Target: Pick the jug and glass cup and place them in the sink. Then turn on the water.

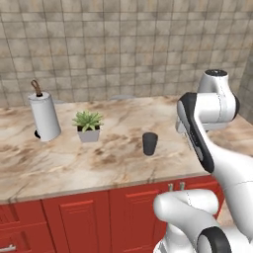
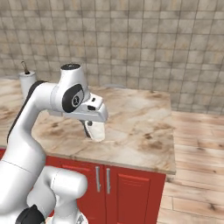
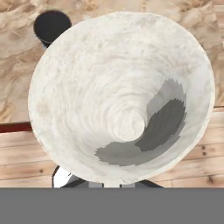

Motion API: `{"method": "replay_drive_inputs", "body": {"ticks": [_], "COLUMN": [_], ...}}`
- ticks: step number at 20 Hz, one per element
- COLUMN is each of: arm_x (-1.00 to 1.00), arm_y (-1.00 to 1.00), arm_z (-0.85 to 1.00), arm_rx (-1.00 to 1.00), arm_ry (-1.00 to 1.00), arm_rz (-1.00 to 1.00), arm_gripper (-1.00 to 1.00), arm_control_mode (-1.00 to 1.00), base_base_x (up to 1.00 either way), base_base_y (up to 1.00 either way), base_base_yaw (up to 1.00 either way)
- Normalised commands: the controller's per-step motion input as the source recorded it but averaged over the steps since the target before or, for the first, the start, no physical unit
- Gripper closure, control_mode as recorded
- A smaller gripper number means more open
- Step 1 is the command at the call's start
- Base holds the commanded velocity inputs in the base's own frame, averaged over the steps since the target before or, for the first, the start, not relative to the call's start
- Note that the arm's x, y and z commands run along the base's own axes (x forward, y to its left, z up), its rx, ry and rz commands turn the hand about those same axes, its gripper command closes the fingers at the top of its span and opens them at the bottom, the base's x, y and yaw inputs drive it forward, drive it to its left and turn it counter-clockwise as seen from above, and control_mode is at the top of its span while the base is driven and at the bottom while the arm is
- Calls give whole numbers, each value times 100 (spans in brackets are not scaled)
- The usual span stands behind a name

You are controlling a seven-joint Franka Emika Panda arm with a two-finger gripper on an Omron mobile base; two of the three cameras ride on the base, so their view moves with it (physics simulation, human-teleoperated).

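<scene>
Jug (image 3: 118,96): clamped in gripper (image 2: 92,131), above counter (image 1: 59,158). Cup (image 1: 149,143): on counter, at jug's 10 o'clock in hand view.

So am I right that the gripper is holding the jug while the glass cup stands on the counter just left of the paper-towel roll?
Not quite: the glass cup stands to the right of the paper-towel roll, beyond the potted plant, as the left base view shows. The gripper does hold the jug, and the cup is on the counter.

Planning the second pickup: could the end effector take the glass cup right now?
Probably not yet. The end effector is shut on the jug, so it has no free grip. The glass cup itself stands unobstructed on the counter.
</scene>
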Motion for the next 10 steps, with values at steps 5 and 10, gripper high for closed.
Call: {"method": "replay_drive_inputs", "body": {"ticks": [5,10], "arm_x": [0,0], "arm_y": [0,0], "arm_z": [0,0], "arm_rx": [0,0], "arm_ry": [0,0], "arm_rz": [0,0], "arm_gripper": [100,100], "arm_control_mode": [100,100], "base_base_x": [-33,-20], "base_base_y": [0,2], "base_base_yaw": [33,63]}}
